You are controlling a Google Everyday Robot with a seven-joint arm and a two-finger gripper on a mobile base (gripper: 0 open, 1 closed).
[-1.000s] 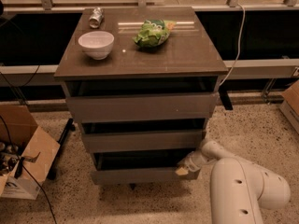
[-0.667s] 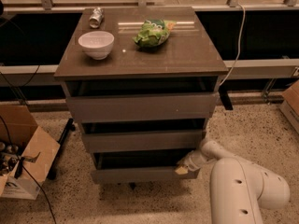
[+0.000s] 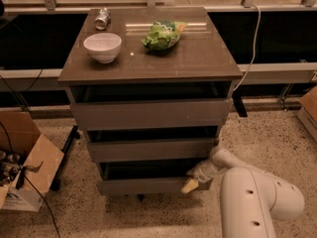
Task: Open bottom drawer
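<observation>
A grey-brown cabinet has three handleless drawer fronts stacked under its top. The bottom drawer [image 3: 143, 186] is the narrowest front, lowest down, with a dark gap above it. My white arm comes in from the lower right. My gripper [image 3: 192, 182] is at the right end of the bottom drawer's front, at its upper edge, with a tan fingertip [image 3: 189, 186] lying against the panel. The middle drawer [image 3: 151, 150] and the widest top drawer [image 3: 151, 114] sit above.
On the cabinet top [image 3: 198, 58] stand a white bowl [image 3: 102, 46], a green chip bag [image 3: 162, 35] and a lying can [image 3: 102, 18]. An open cardboard box [image 3: 22, 167] with cables is on the floor at left. A black rail and window run behind.
</observation>
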